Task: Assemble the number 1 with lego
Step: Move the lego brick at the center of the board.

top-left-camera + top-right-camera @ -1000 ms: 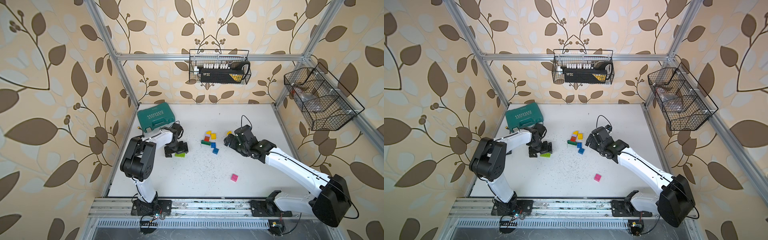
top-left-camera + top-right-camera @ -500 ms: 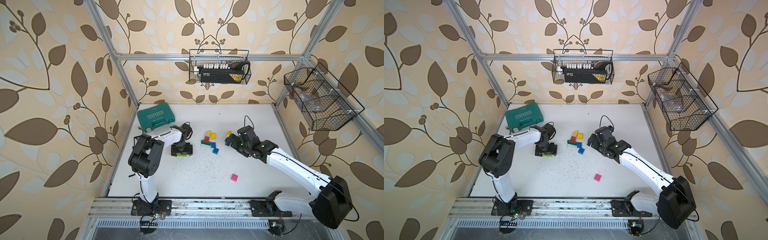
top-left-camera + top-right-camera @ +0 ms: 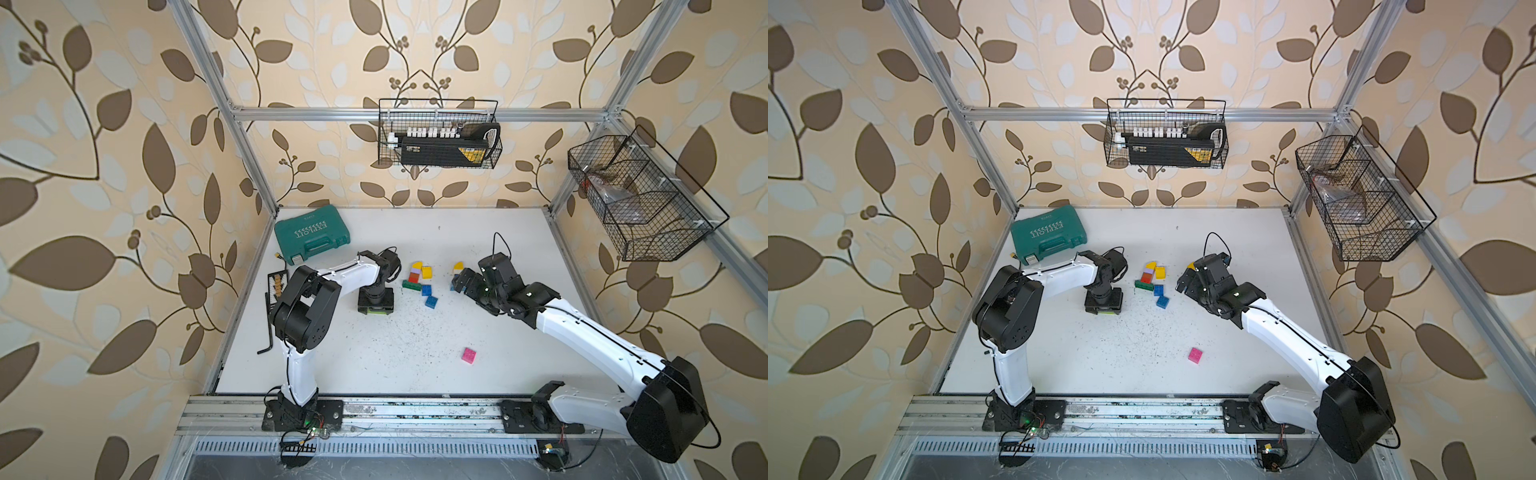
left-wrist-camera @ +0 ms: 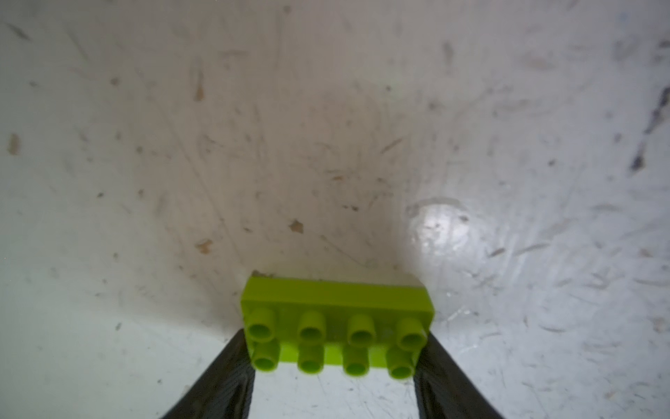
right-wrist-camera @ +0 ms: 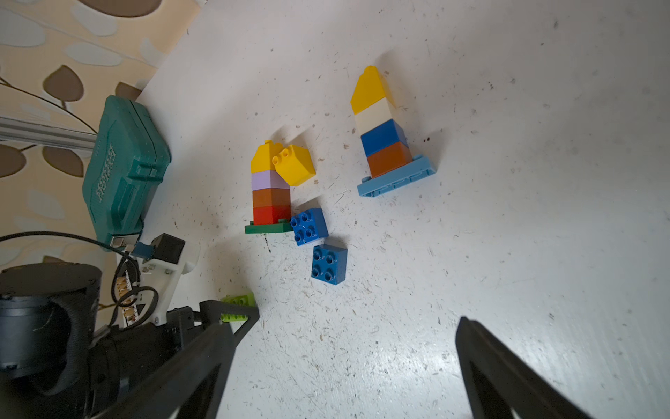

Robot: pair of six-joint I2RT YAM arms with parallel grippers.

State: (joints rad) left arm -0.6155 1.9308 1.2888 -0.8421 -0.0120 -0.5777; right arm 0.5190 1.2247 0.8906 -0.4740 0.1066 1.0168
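1. left gripper [image 4: 337, 339] is down on the bench [image 3: 395, 353]; its fingers [image 4: 217, 391] pinch the lime brick [image 4: 337, 323] across its short ends, brick flat, studs up, not lifted as far as I can tell
2. right gripper [image 5: 344, 323] has its fingers spread wide and holds nothing; it hovers at 3 o'clock of the brick cluster
3. green-base stack [image 5: 270, 196]: green plate, red, brown, lilac, yellow cap; looks laid on its side, mid-bench towards 12 o'clock
4. blue-base stack [image 5: 384, 138]: light blue plate, brown, blue, white, yellow cap; in a top view at 3 o'clock of the green one, just beside the right gripper
5. loose: yellow brick [image 5: 293, 165] against the green-base stack's cap, blue brick [image 5: 309, 225] against the green plate, other blue brick [image 5: 329, 263] just beside it, pink brick [image 3: 469, 356] well apart at 5 o'clock, lime brick at 8 o'clock
6. progress, my read: roughly halfway; two stems with feet are built, the lime brick is not yet seated, the loose bricks are unused, and I cannot tell which stack becomes the 1
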